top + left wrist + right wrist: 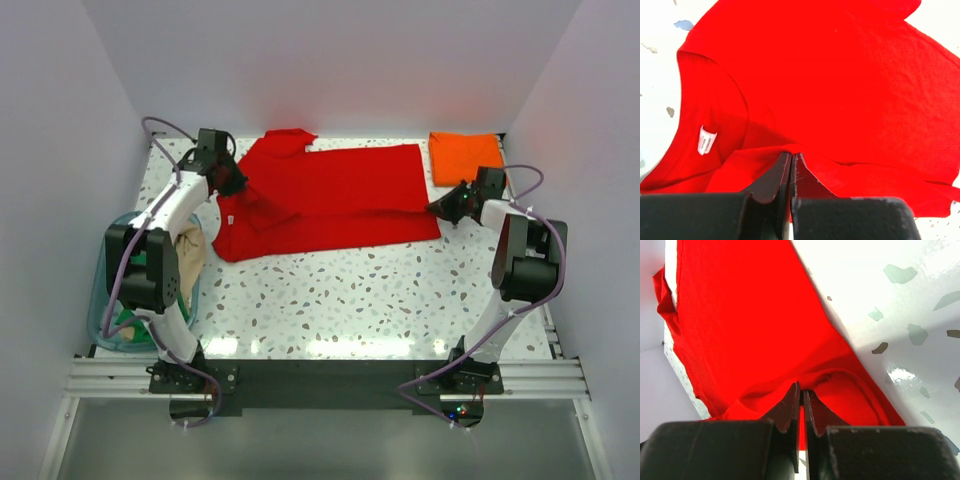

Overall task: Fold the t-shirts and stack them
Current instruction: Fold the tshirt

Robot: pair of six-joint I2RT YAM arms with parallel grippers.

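Observation:
The bright red t-shirt (330, 195) lies spread across the far half of the table, collar end to the left, with a small white neck label (706, 140). My left gripper (232, 182) is shut on a fold of the red cloth (840, 90) near the collar. My right gripper (443, 208) is shut on the shirt's hem edge (750, 330) at the right. An orange t-shirt (466, 156) lies folded at the far right corner. Tan and green cloth (190, 252) sits in the tub at the left.
A clear bluish plastic tub (104, 300) stands on the table's near left corner beside the left arm. White walls close in on the far side and both sides. The speckled tabletop (350, 290) stretches in front of the red shirt.

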